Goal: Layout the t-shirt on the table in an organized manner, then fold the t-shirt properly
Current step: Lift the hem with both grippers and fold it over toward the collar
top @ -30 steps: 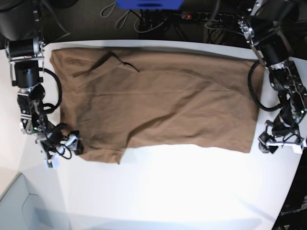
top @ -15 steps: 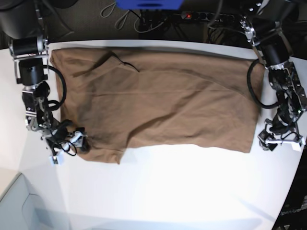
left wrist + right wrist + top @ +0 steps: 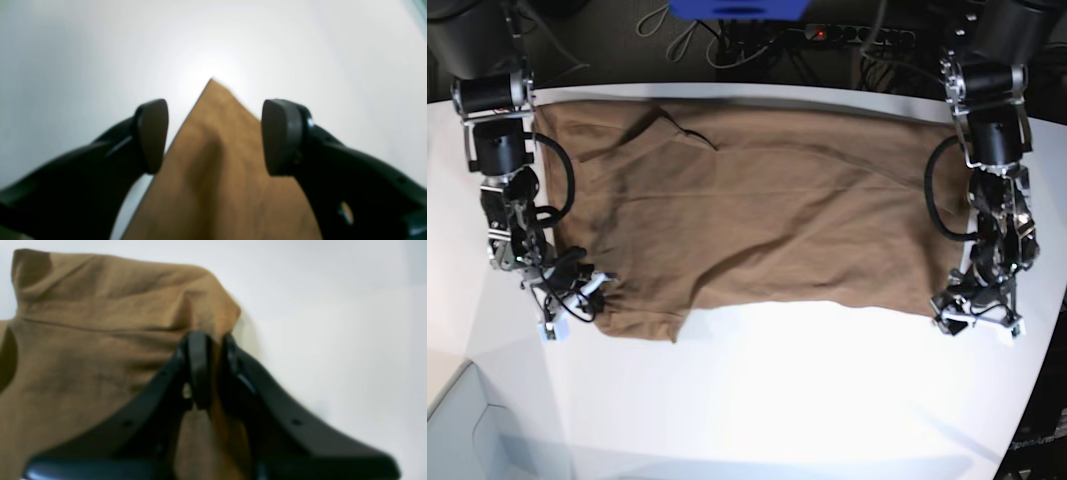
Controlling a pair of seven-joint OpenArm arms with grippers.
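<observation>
T-shirt (image 3: pixel 757 210) lies spread across the far half of the white desk (image 3: pixel 807 400), near hem rumpled. Right pincer (image 3: pixel 210 350) clenched on a fold at one near corner. Left pincer (image 3: pixel 213 136) gaping, astride the other near corner, not gripping. Risk: a pull from one side only drags and skews the cloth, and the thin pinch may slip

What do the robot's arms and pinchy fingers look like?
Both arms are black, built from chunky drum-shaped joints with silver metal rings, and looped black cables run alongside. The left gripper has smooth, rounded dark grey pads on curved black fingers. The right gripper looks the same, with small white parts near its wrist.
</observation>
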